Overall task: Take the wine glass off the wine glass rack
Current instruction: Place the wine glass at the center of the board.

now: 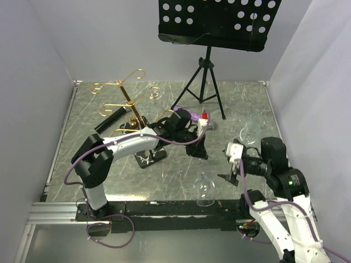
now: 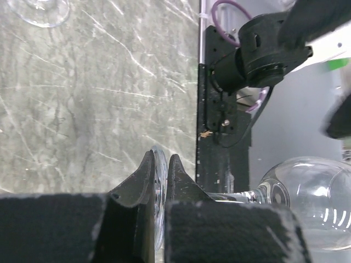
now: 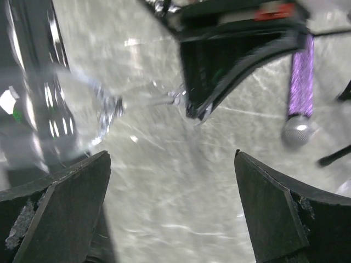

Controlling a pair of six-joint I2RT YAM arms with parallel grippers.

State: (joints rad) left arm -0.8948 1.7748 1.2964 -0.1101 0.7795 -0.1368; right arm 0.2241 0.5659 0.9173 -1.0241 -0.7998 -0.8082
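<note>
From above, a gold metal wine glass rack (image 1: 132,107) with curled arms stands toward the far left corner of the grey-green marbled table (image 1: 247,104). Its black white-veined base reaches toward the table's middle. The left gripper (image 1: 199,152) is out over the middle of the table, closed on the foot of a clear stemmed wine glass (image 1: 204,190). The glass is well apart from the rack, and its bowl is near the table's near edge. The right gripper (image 1: 229,162) is just right of the glass with its jaws spread wide and nothing between them. A black tripod music stand (image 1: 206,76) with a perforated plate stands at the far edge. Two more clear glasses sit on the table toward the right edge, and one near the far edge (image 1: 155,93) hangs on the rack.

In the left wrist view, the left gripper (image 2: 160,164) pinches the thin round foot edge-on. The wine glass (image 2: 318,203) lies sideways, its stem running right and its bowl past the black mounting rail (image 2: 219,126) at the table's (image 2: 82,109) near edge.

In the right wrist view, the right gripper (image 3: 171,203) shows dark fingers (image 3: 60,203) far apart over bare table (image 3: 164,181). The wine glass (image 3: 88,109) is a blur at the left, its stem leading to the left gripper (image 3: 194,107). A purple stick with a silvery round end (image 3: 300,82) shows at the right.
</note>
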